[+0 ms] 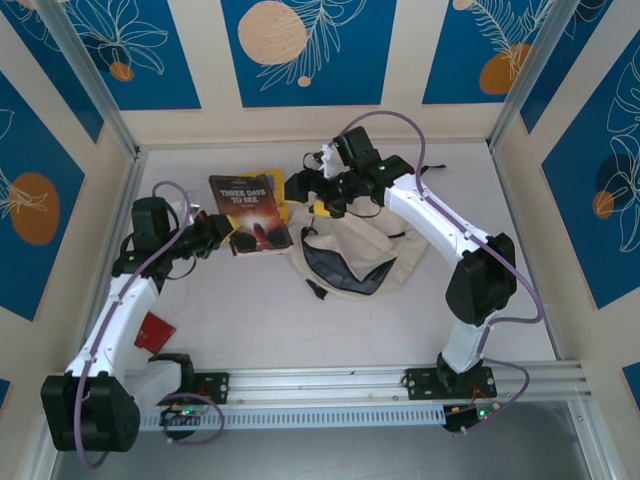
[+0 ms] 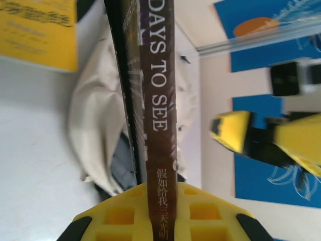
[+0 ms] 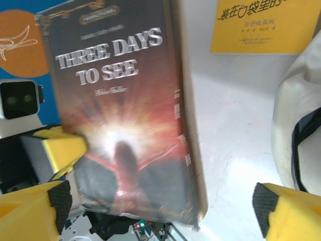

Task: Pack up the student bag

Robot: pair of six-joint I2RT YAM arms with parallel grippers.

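Observation:
The student bag (image 1: pixel 365 255), cream fabric with black zipper trim, lies slumped in mid-table with its mouth gaping; it shows too in the left wrist view (image 2: pixel 95 120) and the right wrist view (image 3: pixel 296 125). My left gripper (image 1: pixel 228 232) (image 2: pixel 163 198) is shut on the left edge of a dark book titled "Three Days to See" (image 1: pixel 250 212) (image 2: pixel 160 100) (image 3: pixel 125 125), which it holds up left of the bag. The right gripper (image 1: pixel 308 196) (image 3: pixel 160 201) stands open just right of the book, its yellow fingers (image 3: pixel 291 211) spread wide and clear of the cover.
A small yellow book (image 1: pixel 275 183) (image 3: pixel 266 25) (image 2: pixel 37 30) lies flat behind the dark book, near the back wall. A red flat item (image 1: pixel 155 331) sits beside the left arm. Patterned walls close the table in on three sides.

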